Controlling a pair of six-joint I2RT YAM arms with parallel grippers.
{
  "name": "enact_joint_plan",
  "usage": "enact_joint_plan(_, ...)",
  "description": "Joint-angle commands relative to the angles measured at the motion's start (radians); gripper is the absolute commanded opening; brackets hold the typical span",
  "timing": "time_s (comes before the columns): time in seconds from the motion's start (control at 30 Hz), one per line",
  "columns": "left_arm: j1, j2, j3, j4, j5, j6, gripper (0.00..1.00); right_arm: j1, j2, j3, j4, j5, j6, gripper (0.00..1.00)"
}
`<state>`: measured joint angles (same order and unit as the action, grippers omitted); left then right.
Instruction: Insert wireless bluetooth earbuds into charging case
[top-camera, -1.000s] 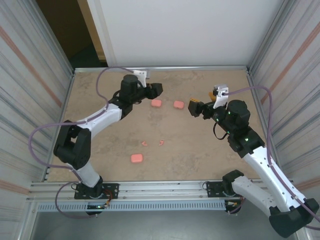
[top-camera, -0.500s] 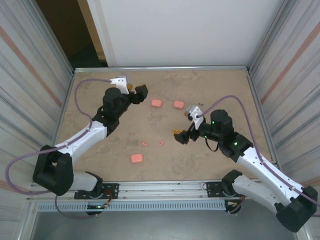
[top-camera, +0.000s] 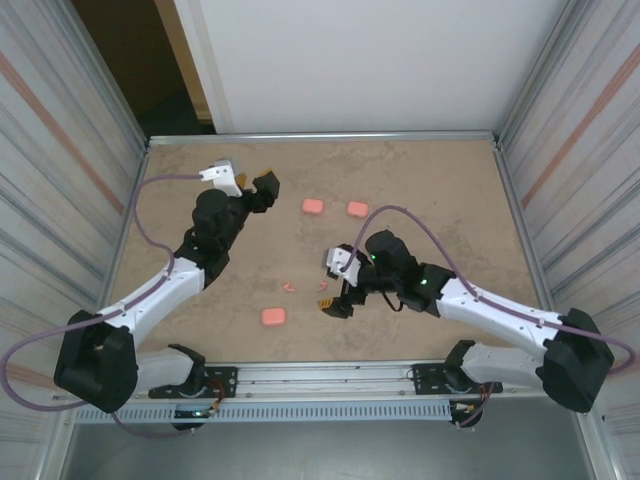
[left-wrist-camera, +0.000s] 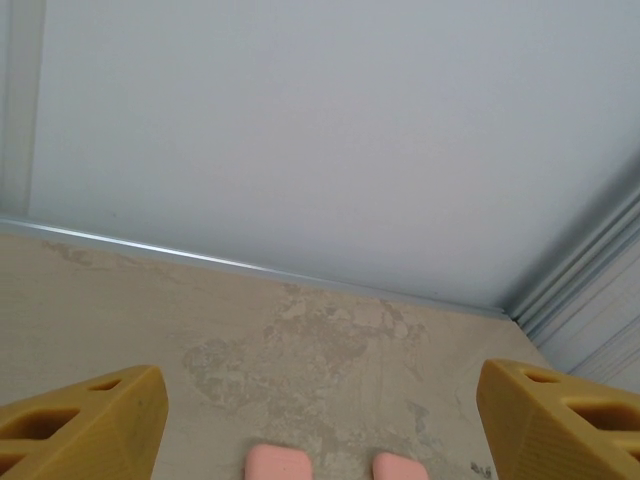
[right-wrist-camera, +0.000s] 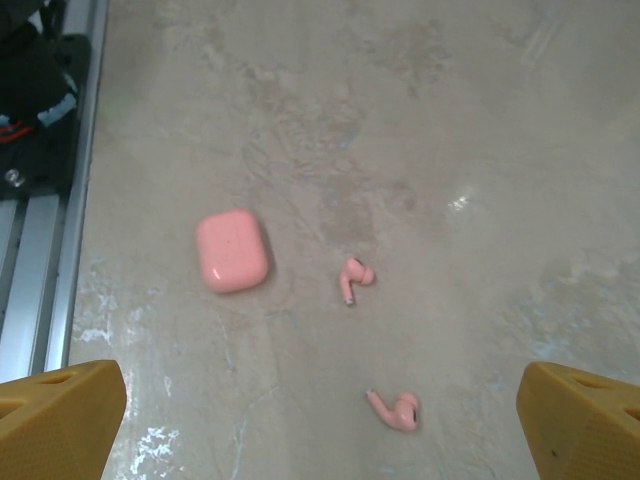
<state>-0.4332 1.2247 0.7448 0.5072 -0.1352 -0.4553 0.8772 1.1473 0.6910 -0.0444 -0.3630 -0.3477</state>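
A tan, stone-patterned table (top-camera: 430, 180) sat inside a booth with pale walls. One closed pink case (top-camera: 273, 317) lay alone near the table's front rail, and every place below is given from it.

The left arm (top-camera: 170, 280) rose from its base to the left of that case and reached past it toward the back wall. The right arm (top-camera: 480, 308) stretched in low from the right, its far end stopping short of the case.

The left gripper (top-camera: 262, 183) hung well beyond the case, toward the back, just left of the case's own line. Its jaws stood wide apart and empty; in the left wrist view, the table and the back wall showed between its two yellow pads.

The right gripper (top-camera: 338, 298) hovered just right of the case and slightly farther back, jaws also spread wide and holding nothing.

Two more pink cases (top-camera: 312, 206) (top-camera: 357, 209) lay side by side well behind the lone case, both closed.

Two earbuds – tiny salmon-pink pieces with short stems – lay loose on the table just behind the lone case. One earbud (right-wrist-camera: 354, 277) was close to the case. The other earbud (right-wrist-camera: 397, 410) lay farther right, between the case and the right gripper's open pads.
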Motion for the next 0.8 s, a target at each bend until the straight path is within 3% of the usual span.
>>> enact_joint_plan(0.0, 0.015, -0.037, -0.021, 0.043, -0.054, -0.033, 0.81, 0.038, 0.066, 0.010, 0.106, -0.002, -0.055, 0.99)
enact_joint_plan(0.33, 0.044, -0.062, -0.049, 0.044, -0.057, -0.058, 0.81, 0.149, 0.365, 0.120, 0.150, 0.038, -0.110, 0.99)
enact_joint_plan(0.77, 0.062, -0.076, -0.063, 0.039, -0.057, -0.066, 0.82, 0.214, 0.607, 0.262, 0.123, 0.072, -0.147, 1.00)
